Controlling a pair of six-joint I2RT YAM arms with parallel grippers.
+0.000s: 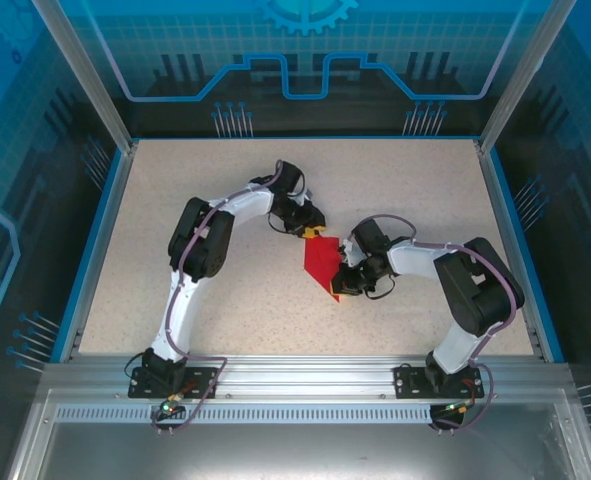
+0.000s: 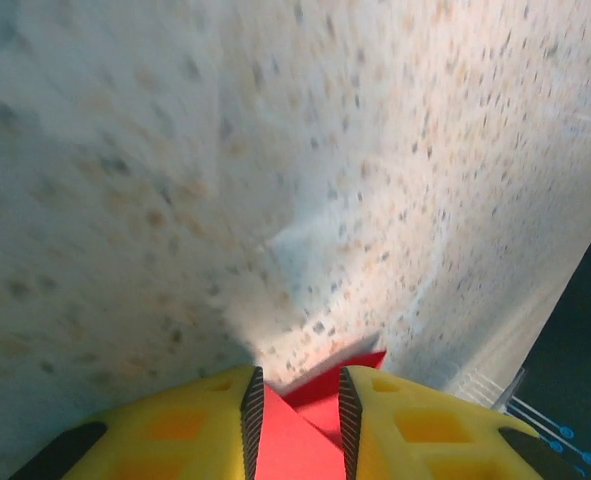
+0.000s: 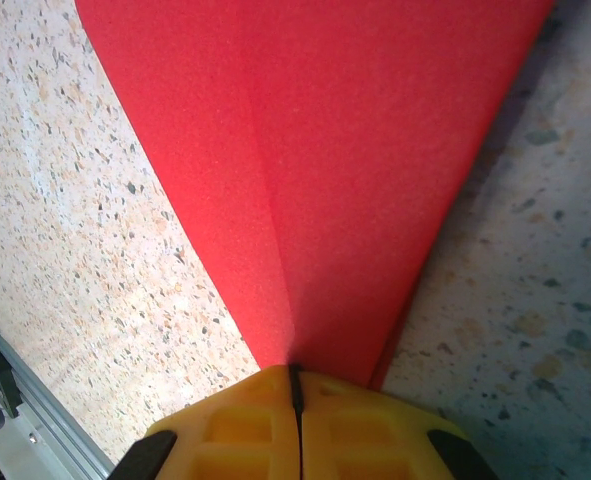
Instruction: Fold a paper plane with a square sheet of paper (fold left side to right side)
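Observation:
The paper plane (image 1: 322, 262) is a bright red, creased, pointed shape lying mid-table between my two grippers. My left gripper (image 1: 312, 228) is at its far end. In the left wrist view the left gripper (image 2: 297, 378) has its yellow fingers (image 2: 205, 425) apart, with layered red paper (image 2: 305, 440) filling the gap between them. My right gripper (image 1: 343, 287) is at the near, narrow end. In the right wrist view the right gripper (image 3: 295, 368) is shut, and the crease of the red paper (image 3: 325, 150) runs straight into the seam between its pads.
The speckled beige table (image 1: 425, 190) has a blue raised rim on three sides. An aluminium rail (image 1: 305, 375) carrying both arm bases runs along the near edge and also appears as the rail (image 3: 15, 400) at lower left. Bare table surrounds the paper.

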